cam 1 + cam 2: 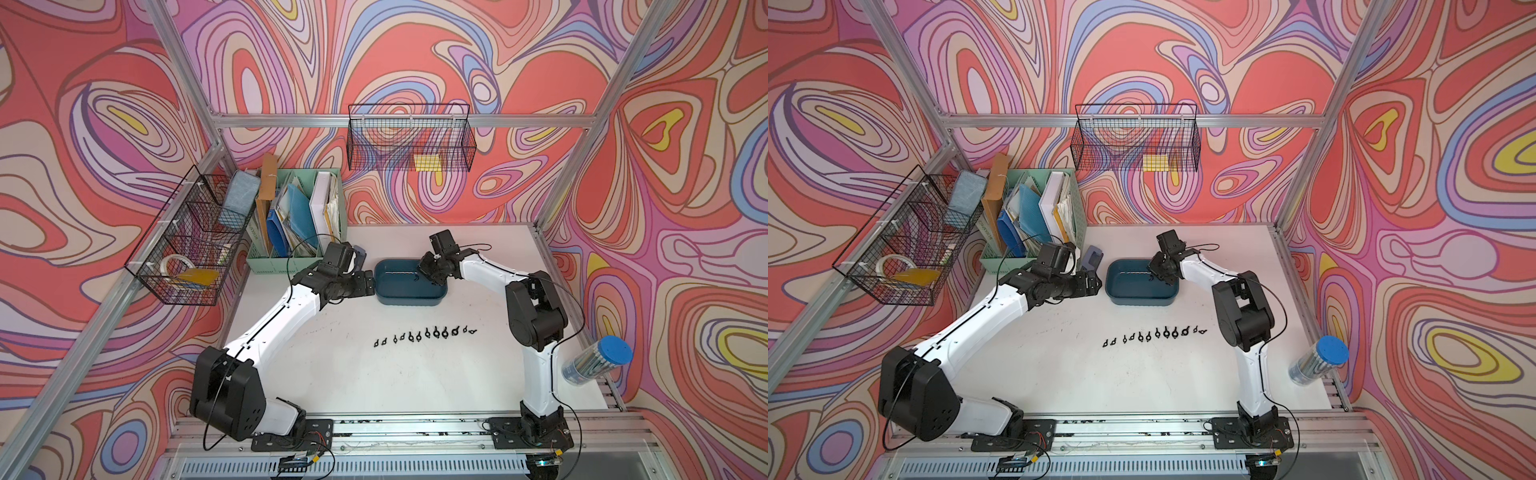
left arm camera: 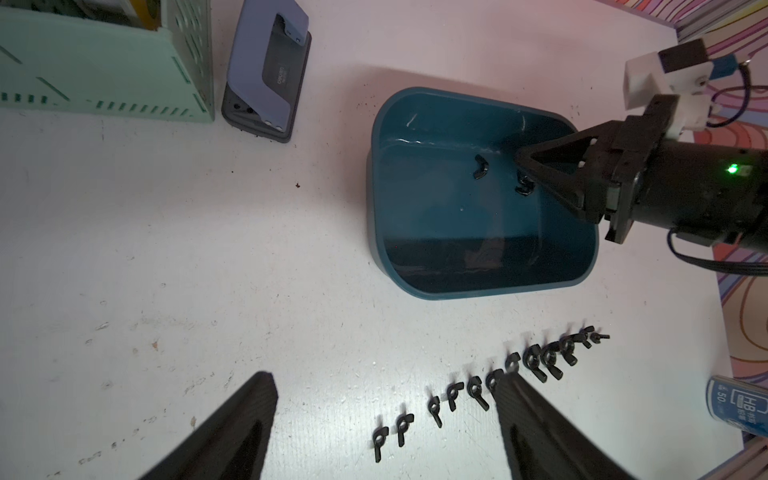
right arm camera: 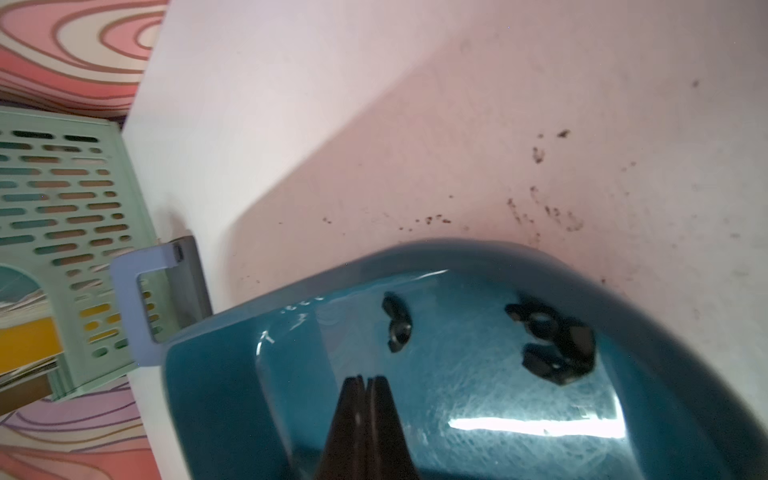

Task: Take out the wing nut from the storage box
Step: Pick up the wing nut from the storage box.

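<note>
The dark teal storage box stands at the table's middle back. Black wing nuts lie on its floor: a single wing nut and a clump beside it. My right gripper reaches into the box from the right. It is shut with nothing between its fingertips, and its tips are close to the nuts. My left gripper hangs open just left of the box and holds nothing.
A row of several wing nuts lies on the table in front of the box. A mint-green file organiser and a hole punch stand at back left. A pencil tube stands at the right edge. Black wire baskets hang on the walls.
</note>
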Motion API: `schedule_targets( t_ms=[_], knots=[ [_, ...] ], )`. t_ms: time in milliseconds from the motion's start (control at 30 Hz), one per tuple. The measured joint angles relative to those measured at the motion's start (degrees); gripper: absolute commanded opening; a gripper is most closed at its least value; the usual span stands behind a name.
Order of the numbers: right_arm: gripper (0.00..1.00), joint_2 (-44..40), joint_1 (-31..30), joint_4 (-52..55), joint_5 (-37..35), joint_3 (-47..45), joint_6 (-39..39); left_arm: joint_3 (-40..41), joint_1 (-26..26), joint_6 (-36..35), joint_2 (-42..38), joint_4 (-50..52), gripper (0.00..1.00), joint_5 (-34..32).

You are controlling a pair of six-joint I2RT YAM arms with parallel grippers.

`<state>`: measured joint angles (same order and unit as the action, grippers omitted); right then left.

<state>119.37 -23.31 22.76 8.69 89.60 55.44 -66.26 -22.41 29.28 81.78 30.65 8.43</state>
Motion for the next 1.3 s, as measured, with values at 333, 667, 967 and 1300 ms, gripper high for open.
schedule_targets(
  t_ms=[333, 667, 967, 1300],
  knots=[
    [0.24, 5.2, 0.0, 8.3, 0.8, 9.4, -8.3, 2.7, 0.0, 1.9, -2.1, -0.3, 0.91, 2.1],
    [0.28, 9.4, 0.0, 14.5, 0.7, 11.9, -12.5, 3.0, 0.0, 2.1, -3.5, -0.2, 0.91, 1.9],
    [0.26, 10.8, 0.0, 15.2, 0.7, 12.9, -13.2, 3.0, 0.0, 2.1, -3.5, -0.2, 0.91, 1.9],
    [0.26, 11.7, 0.0, 15.4, 0.8, 13.7, -13.9, 3.0, 0.0, 2.1, -3.5, -0.2, 0.91, 1.9]
  ],
)
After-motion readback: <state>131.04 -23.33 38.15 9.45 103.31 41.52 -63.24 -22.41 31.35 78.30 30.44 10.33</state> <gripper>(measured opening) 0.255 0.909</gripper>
